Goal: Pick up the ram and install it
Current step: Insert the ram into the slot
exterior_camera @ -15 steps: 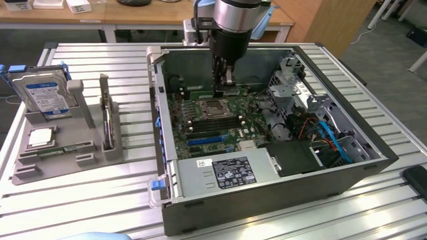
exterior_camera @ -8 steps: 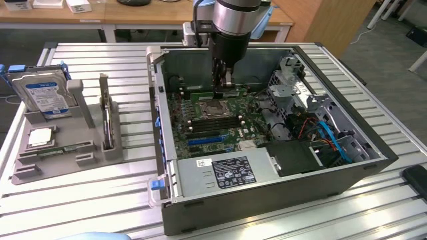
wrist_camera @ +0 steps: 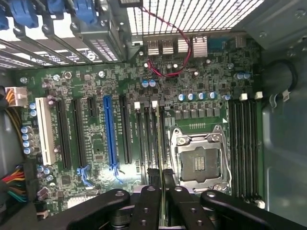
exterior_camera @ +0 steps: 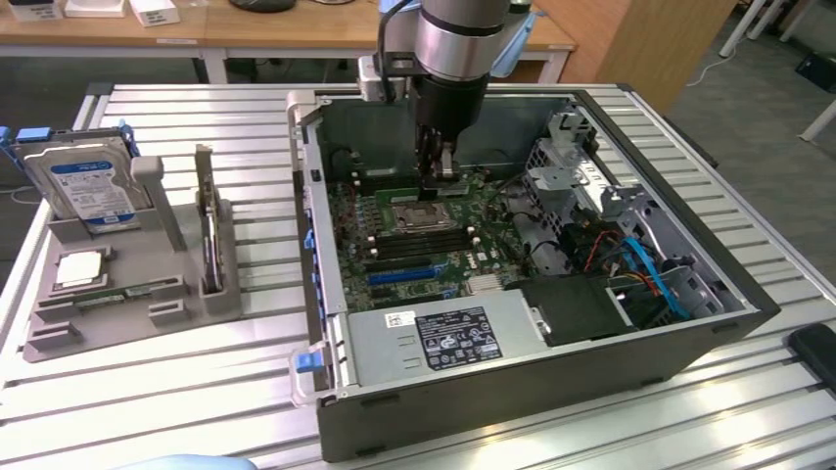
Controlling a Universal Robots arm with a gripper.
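Observation:
My gripper (exterior_camera: 441, 157) hangs inside the open computer case (exterior_camera: 731, 294), low over the motherboard (exterior_camera: 392, 245), just in front of the bare CPU socket (exterior_camera: 415, 217). It is shut on the ram (exterior_camera: 448, 168), a thin green stick held on edge. In the wrist view the black fingers (wrist_camera: 148, 191) clamp the ram (wrist_camera: 157, 139), which appears as a narrow strip. It runs lengthwise along the black memory slots (wrist_camera: 146, 139) beside the CPU socket (wrist_camera: 199, 160). Whether the ram touches a slot cannot be told.
On the exterior view's left, a grey holder (exterior_camera: 183, 323) carries a blue-labelled hard drive (exterior_camera: 85, 186), an upright dark expansion card (exterior_camera: 207, 235), a chip (exterior_camera: 78, 266) and a small green board (exterior_camera: 124, 292). Drive cages and cables (exterior_camera: 627, 264) crowd the case's right side. A power supply (exterior_camera: 444, 338) sits in front.

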